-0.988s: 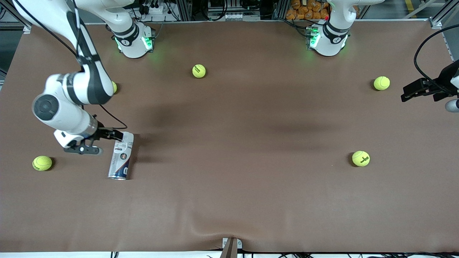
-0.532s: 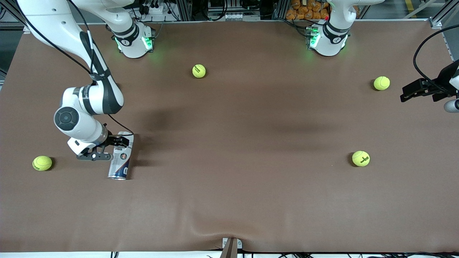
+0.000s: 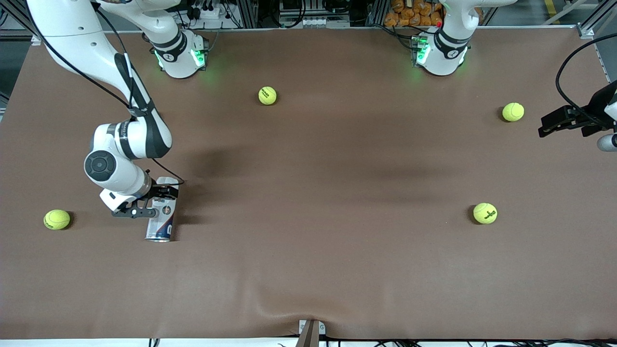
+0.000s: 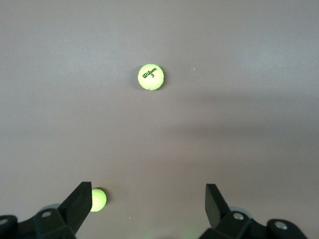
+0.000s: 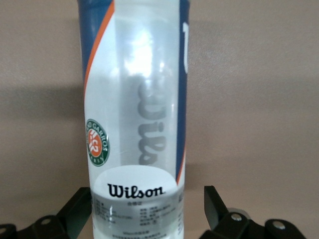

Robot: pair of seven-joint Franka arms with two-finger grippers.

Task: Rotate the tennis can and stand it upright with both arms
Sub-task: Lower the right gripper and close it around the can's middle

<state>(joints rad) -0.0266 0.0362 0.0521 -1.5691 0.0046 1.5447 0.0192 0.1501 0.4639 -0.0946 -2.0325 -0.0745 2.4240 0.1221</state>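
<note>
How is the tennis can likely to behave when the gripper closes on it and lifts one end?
The tennis can lies on its side, so it would probably roll. Its glossy clear wall looks slippery. The right gripper straddles it, fingers open.

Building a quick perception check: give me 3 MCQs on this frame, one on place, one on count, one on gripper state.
1. Where is the right gripper?
A. At the tennis can lying on the table
B. Over the table's middle
C. At the left arm's base

2. How many tennis balls show in the front view?
A. Two
B. Four
C. Six

3. How do the right gripper's fingers stand?
A. Shut on a ball
B. Apart, one on each side of the can
C. Shut with nothing between

Key: 1 A, the gripper sits at the can's end farther from the front camera. 2 B, four balls lie spread over the table. 3 B, the right wrist view shows gaps between fingers and can.

The left gripper waits open toward its end of the table.
</note>
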